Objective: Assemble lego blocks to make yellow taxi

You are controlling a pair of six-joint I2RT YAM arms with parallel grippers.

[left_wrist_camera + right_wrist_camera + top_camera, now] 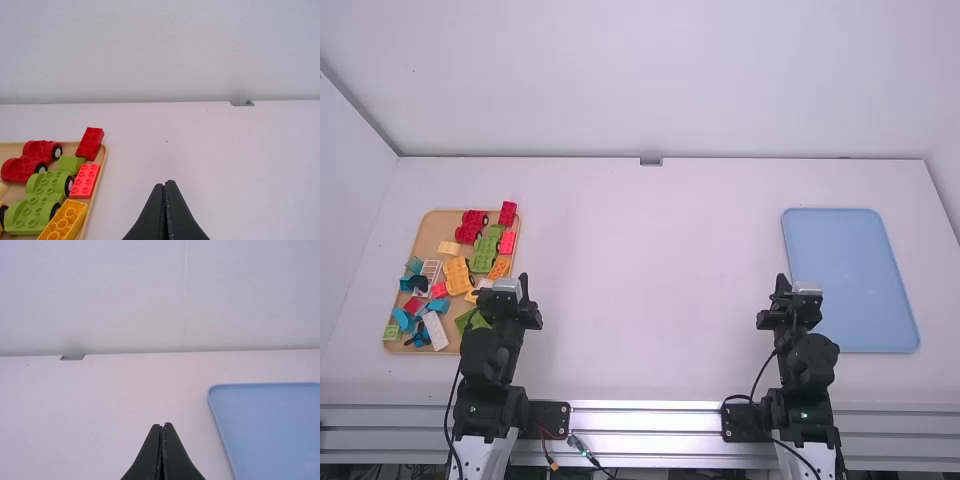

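On the left, a wooden tray (423,238) holds mixed blocks. Among them are a yellow-orange wheeled base (457,276), an orange brick (500,267), a pale yellow piece (449,248) and a green wheeled base (484,254). My left gripper (524,280) is beside the tray's near right part. In the left wrist view the left gripper (166,185) is shut with nothing held, right of the orange brick (64,222). My right gripper (782,282) is left of the blue tray; in the right wrist view the right gripper (162,426) is shut and holds nothing.
The blue tray (850,270) lies flat at the right side of the table (650,280). Red wheeled bases (20,169) and red bricks (90,143) are at the wooden tray's far end. White walls stand behind and left of the table.
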